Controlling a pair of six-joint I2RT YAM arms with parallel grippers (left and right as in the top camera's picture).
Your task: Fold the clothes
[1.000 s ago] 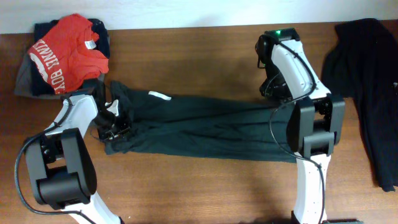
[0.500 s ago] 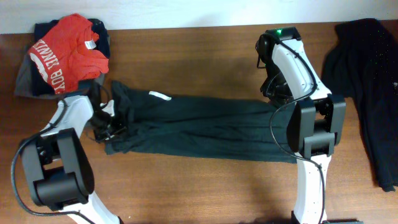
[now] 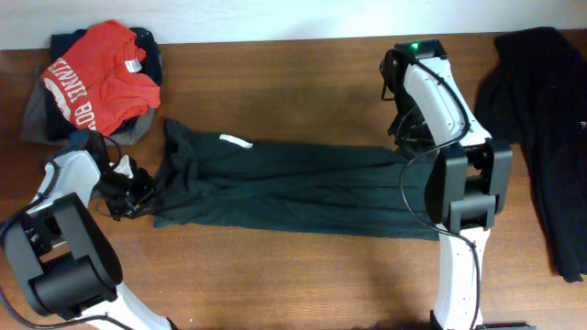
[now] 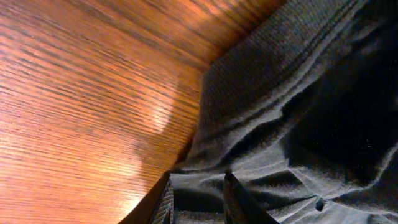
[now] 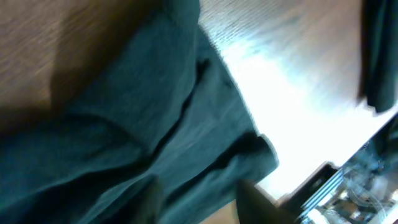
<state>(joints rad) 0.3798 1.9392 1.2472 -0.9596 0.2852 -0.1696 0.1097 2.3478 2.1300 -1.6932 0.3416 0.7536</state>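
1. Wood-grain counter point(image 3: 275, 275) is bare along the near edge, apart from the two arm bases.
2. A bit further back, the black tee point(image 3: 293, 188) lies across the middle, gathered into a long band running left to right. Its white neck label point(image 3: 236, 140) shows near the left end.
3. The left end effector point(image 3: 136, 188) sits at the band's left tip. In the wrist view its fingers are close together with a ridge of cloth between them, but I can't tell if it's actually pinched.
4. The right end effector point(image 3: 410, 147) is over the band's far right corner. That wrist view is blurry: the fingers are somewhat apart above cloth, and I can't tell the grip there either.
5. My guess is the step is folding the band end over end. To do it well:
   - catch every layer at the tip
   - lift just clear of the wood
   - carry it straight along the band
   - line the edges up before letting go, so nothing drags or bunches
6. Farthest back, a red tee point(image 3: 105, 73) tops a dark pile at the left corner, and another dark garment point(image 3: 541, 119) sprawls on the right. Behind them is a pale wall point(image 3: 275, 18).
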